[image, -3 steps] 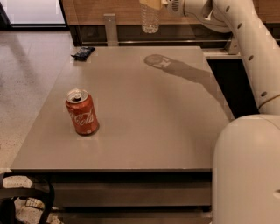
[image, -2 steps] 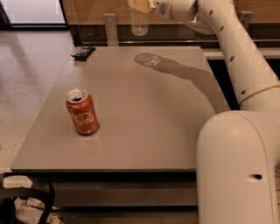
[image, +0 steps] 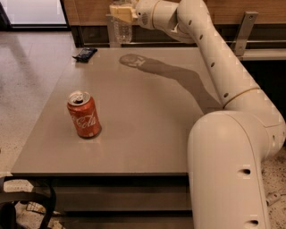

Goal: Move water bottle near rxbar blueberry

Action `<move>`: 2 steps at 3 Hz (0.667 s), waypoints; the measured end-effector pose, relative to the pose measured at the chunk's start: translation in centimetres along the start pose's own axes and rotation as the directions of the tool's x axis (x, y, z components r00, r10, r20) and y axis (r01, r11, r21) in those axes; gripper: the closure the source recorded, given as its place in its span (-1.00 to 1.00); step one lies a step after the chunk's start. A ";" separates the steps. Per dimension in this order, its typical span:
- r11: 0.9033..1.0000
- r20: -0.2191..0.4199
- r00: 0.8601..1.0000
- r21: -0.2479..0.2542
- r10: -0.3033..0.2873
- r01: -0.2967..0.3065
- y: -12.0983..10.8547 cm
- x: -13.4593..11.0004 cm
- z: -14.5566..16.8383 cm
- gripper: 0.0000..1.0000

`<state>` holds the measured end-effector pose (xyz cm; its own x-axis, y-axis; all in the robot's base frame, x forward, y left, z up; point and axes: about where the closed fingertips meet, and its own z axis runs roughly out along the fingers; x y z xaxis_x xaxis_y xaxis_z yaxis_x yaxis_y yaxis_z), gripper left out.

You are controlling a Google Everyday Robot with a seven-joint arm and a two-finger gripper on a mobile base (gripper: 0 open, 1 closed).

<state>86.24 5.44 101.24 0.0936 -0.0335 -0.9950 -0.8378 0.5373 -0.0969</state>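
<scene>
While the pale arm (image: 214, 58) stretches from the robot's bulky body (image: 228, 170) at 4 o'clock up toward 12 o'clock, the gripper (image: 121, 11) sits at the very top of the view, just left of centre, above the far edge of the grey table (image: 147, 134). Its fingers are clamped on the upper part of the water bottle (image: 121, 30), which hangs upright below them in the air, clear of the tabletop. The bottle's cap and neck are hidden by the gripper and the top of the frame, so only the clear ribbed lower body shows against the dark strip behind the table. A soft shadow (image: 133, 60) of the bottle and the arm falls on the tabletop, beginning just at 5 o'clock from the bottle and running on toward 4 o'clock. The rxbar blueberry (image: 85, 54) lies flat in its dark wrapper at the table's far left corner, at about 8 o'clock from the bottle; the two are near one another but apart, not touching. A red Coca-Cola can (image: 84, 115) stands upright on the left half of the table, at roughly 8 o'clock from the table's middle and at 6 o'clock from the bar, well apart from both the bar and the bottle. Speckled light floor (image: 27, 76) shows beyond the table's left edge at 9 o'clock.
</scene>
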 end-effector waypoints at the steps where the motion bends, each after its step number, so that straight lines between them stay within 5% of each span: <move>1: 1.000 0.023 0.999 -0.007 0.029 -0.029 0.2 1.9 1.9 1.00; 2: 0.999 -0.014 0.999 0.011 0.033 -0.033 0.5 4.7 4.2 1.00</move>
<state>88.56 9.10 96.59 0.0582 -0.0271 -0.9979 -0.8346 0.5472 -0.0635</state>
